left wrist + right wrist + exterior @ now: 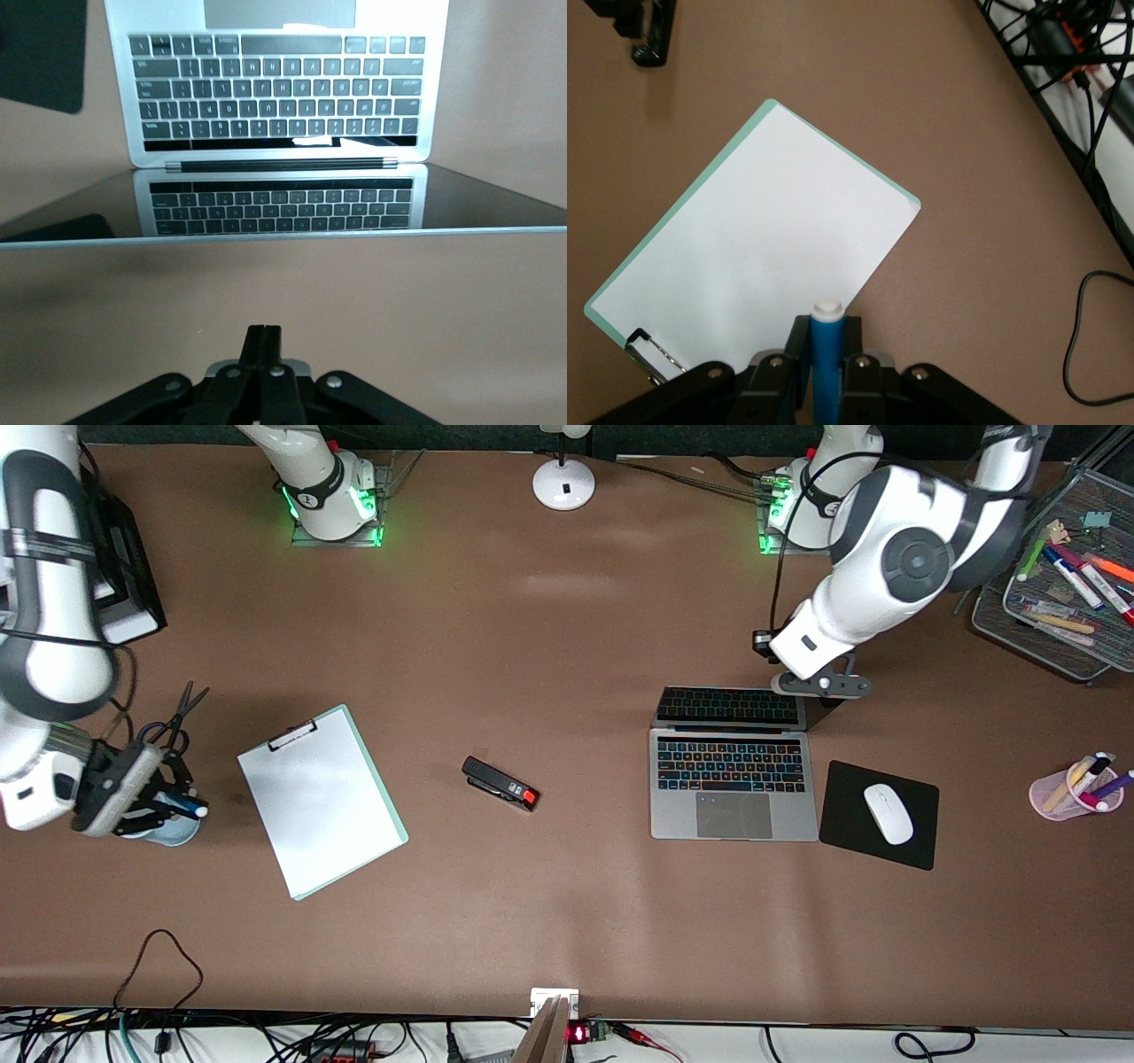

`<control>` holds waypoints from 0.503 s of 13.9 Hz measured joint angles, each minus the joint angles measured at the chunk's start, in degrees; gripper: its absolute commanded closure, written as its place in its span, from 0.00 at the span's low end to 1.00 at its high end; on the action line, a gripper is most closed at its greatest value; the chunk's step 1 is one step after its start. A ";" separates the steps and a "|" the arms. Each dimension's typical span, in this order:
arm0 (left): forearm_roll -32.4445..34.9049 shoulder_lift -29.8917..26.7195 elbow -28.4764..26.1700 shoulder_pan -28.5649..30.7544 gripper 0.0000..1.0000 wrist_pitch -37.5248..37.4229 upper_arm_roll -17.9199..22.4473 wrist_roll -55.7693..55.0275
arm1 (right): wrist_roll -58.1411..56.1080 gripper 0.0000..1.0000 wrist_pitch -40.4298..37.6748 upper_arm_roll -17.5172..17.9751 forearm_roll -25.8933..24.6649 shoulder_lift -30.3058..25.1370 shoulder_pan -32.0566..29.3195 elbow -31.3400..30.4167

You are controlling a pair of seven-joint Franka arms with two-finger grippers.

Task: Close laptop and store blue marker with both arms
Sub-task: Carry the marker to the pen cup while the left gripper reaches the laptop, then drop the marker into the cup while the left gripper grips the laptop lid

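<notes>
The laptop point(733, 779) lies open, its lid point(728, 707) tilted far back with the keys mirrored in the screen. My left gripper point(819, 684) is shut and empty, close to the lid's top edge at the corner toward the left arm's end. In the left wrist view the shut gripper point(264, 335) stands apart from the screen point(283, 199). My right gripper point(177, 802) is shut on the blue marker point(190, 808), over a pale blue cup point(173, 834). The right wrist view shows the marker point(827, 354) clamped between the fingers, white end out.
Scissors point(182, 708) stick out by the pale blue cup. A clipboard point(319, 802) and a black stapler point(500, 782) lie mid-table. A mouse point(888, 813) sits on a black mouse pad point(850, 815) beside the laptop. A pink marker cup point(1072, 790) and a mesh tray point(1063, 576) stand at the left arm's end.
</notes>
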 measured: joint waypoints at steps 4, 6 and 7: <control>0.00 2.42 -1.45 0.00 1.00 2.46 -0.83 -2.53 | -11.54 1.00 -10.98 -0.06 11.49 1.39 -7.06 4.32; 0.00 4.26 -1.46 -0.01 1.00 4.34 -1.60 -3.78 | -15.71 1.00 -14.56 -0.06 15.49 3.22 -10.14 5.85; 0.00 4.96 -1.46 -0.01 1.00 5.40 -1.87 -4.01 | -17.32 1.00 -15.89 -0.04 16.62 4.25 -11.34 6.76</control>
